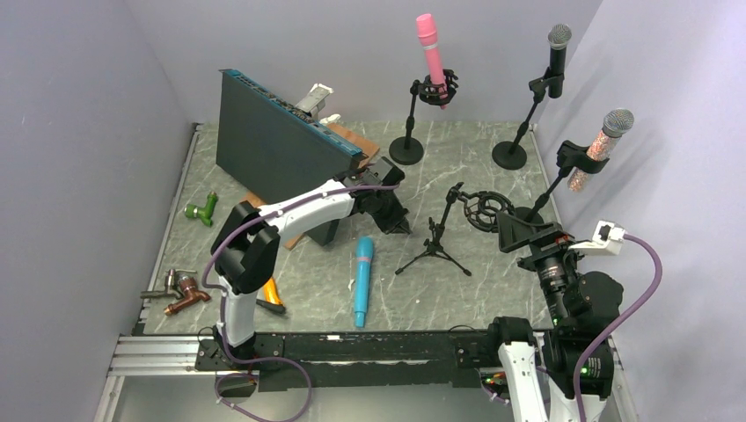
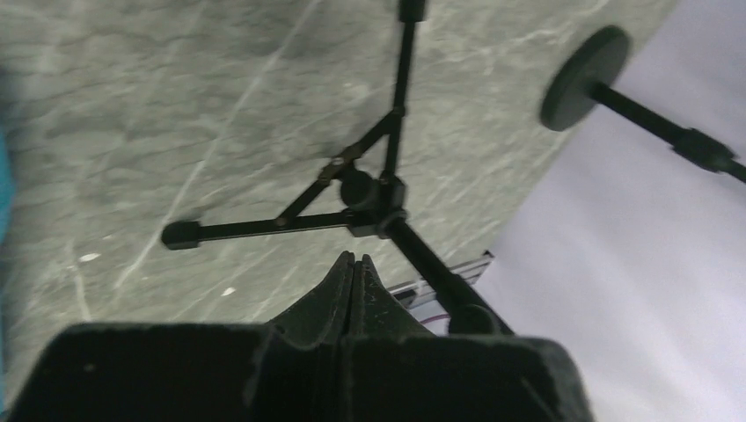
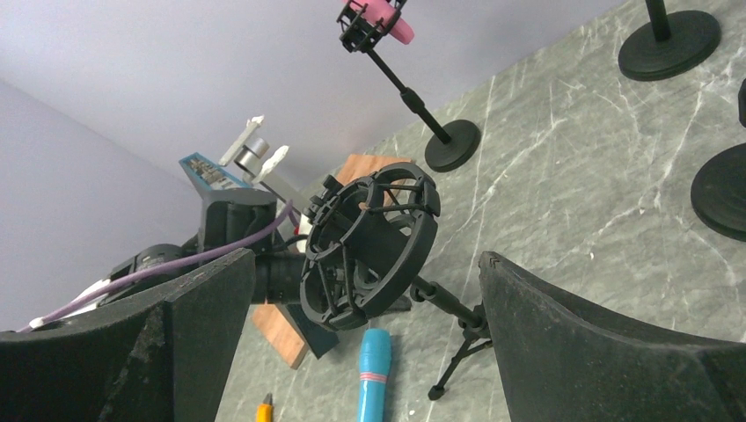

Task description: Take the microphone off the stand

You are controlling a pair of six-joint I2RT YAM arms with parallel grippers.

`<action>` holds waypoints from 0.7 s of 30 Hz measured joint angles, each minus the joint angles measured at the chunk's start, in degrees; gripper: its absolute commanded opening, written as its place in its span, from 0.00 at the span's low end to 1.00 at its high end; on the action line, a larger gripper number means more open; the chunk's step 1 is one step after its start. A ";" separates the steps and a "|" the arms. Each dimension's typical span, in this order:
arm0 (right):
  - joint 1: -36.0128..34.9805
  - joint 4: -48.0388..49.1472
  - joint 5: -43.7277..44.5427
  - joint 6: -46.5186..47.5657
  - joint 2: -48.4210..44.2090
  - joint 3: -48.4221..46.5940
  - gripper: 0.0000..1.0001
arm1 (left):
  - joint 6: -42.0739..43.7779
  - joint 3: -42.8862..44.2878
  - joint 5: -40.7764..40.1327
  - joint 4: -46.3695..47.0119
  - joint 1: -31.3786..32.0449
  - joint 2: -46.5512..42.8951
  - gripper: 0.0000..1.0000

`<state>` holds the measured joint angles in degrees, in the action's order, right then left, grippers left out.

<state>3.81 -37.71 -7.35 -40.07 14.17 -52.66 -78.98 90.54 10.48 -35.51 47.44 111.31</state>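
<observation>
A blue microphone (image 1: 362, 281) lies flat on the marble table, near of the left gripper; it also shows in the right wrist view (image 3: 371, 378). A small black tripod stand (image 1: 435, 251) holds an empty black shock mount (image 1: 481, 209). My left gripper (image 1: 396, 224) is shut and empty, just left of the tripod; in its wrist view the gripper (image 2: 354, 262) points at the tripod legs (image 2: 378, 198). My right gripper (image 1: 513, 230) is open and empty, right of the mount. In the right wrist view the mount (image 3: 369, 251) sits between the spread fingers (image 3: 563, 334).
At the back stand a pink microphone (image 1: 431, 53), a black microphone (image 1: 558, 53) and a glittery microphone (image 1: 603, 145) on round-base stands. A dark panel (image 1: 281, 149) stands at back left. A green fitting (image 1: 202, 209), a copper fitting (image 1: 180, 294) and an orange tool (image 1: 271, 294) lie at left.
</observation>
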 measured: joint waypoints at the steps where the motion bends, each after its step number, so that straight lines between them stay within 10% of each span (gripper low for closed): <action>1: 0.00 0.00 0.02 0.00 -0.22 0.02 1.00 | 0.46 0.00 -0.09 -0.48 0.00 0.00 0.00; 4: 0.00 -0.02 0.04 0.04 -0.68 0.02 1.00 | 2.91 -0.57 -0.55 1.25 0.02 -0.55 0.09; 8: 0.00 -0.50 0.74 0.57 -0.68 0.02 1.00 | 6.82 -6.95 -1.11 8.72 0.02 -5.07 0.54; 21: 0.00 -1.29 1.46 1.09 -0.81 0.02 1.00 | 18.99 -31.71 2.84 50.18 0.57 -19.82 0.49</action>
<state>3.81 -39.00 -5.89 -38.98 13.37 -52.64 -59.99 58.83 13.32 14.68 48.01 91.48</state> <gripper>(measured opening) 0.997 0.542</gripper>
